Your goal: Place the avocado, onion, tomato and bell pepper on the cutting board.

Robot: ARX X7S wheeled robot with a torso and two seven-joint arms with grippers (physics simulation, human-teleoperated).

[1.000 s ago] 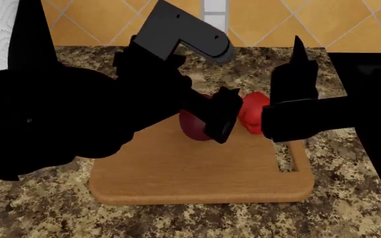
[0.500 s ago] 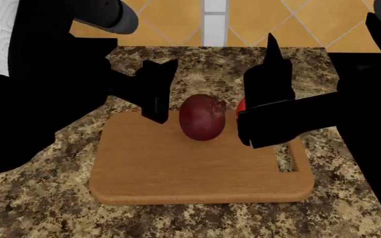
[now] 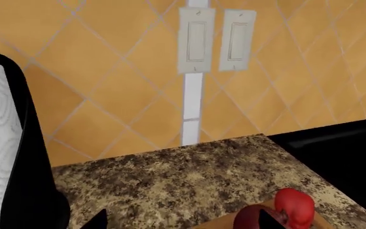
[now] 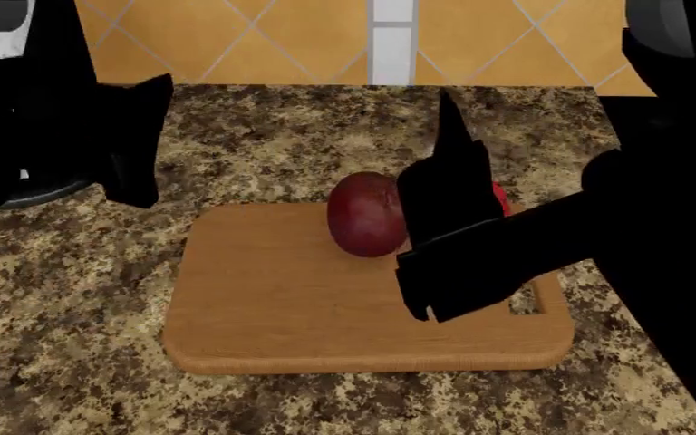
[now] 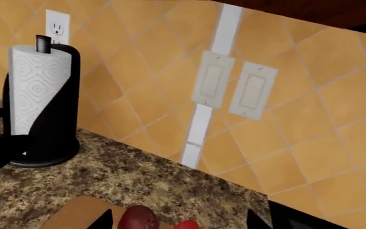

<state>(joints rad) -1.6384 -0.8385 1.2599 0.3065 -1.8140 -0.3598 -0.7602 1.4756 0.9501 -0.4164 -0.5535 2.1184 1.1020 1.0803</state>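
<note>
Cutting board (image 4: 287, 308): lies flat on the speckled countertop (image 4: 82, 362), most of its top bare.
Onion (image 4: 368, 214): sits on the board near the back edge, nothing touching it.
Bell pepper (image 3: 293, 207): on the board just beside the onion; from the head camera only a red sliver shows past the right arm.
Avocado and tomato: I can't spot either from any camera.
Left gripper (image 4: 130, 149): off the board to the left, above the counter, nothing visible between its fingers; whether they are spread or pressed together I cannot tell.
Right gripper (image 4: 451, 195): hangs over the board's right side in front of the pepper; a dark mass, so its state is unclear too.
Step in hand: by my reckoning two of four are placed.
Next move: find the avocado or tomato, which probably means looking beyond this stretch of counter, past the paper towel holder (image 5: 40, 102).
</note>
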